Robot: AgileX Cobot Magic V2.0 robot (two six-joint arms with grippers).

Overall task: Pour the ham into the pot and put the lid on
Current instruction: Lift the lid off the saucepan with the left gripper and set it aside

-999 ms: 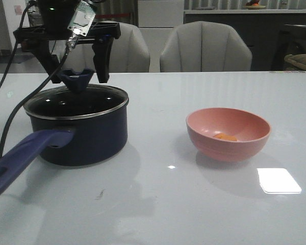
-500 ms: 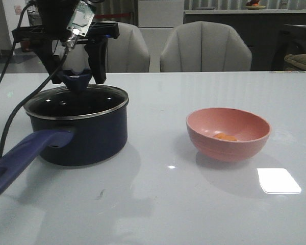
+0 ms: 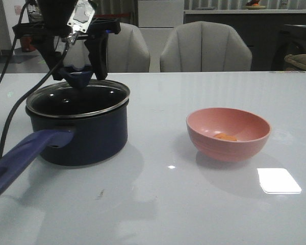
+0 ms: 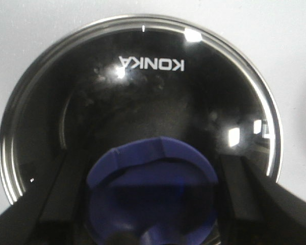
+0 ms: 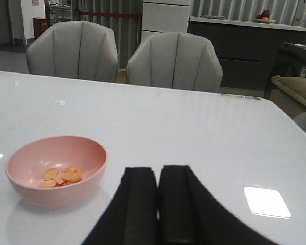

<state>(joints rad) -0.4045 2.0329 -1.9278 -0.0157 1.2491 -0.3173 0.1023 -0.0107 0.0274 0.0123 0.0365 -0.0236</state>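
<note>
The left gripper [image 3: 77, 76] clamps the knob of the glass lid [image 3: 77, 99], its steel rim tilted above the navy pot [image 3: 81, 135]; the right gripper [image 5: 158, 204] is closed on nothing.

the worktop [image 3: 204, 204] is smooth, glossy white and mirrors a bright patch of light. the pot [image 3: 81, 132] has a dark, glossy enamel-like wall; its handle [image 3: 20, 155] looks like matt purple-blue plastic. the lid [image 4: 143, 97] is clear glass with a shiny metal rim and a smooth blue plastic knob [image 4: 153, 189]. the pink bowl [image 5: 56, 176] looks matt. the chairs [image 5: 173, 61] seem padded grey upholstery.
</note>
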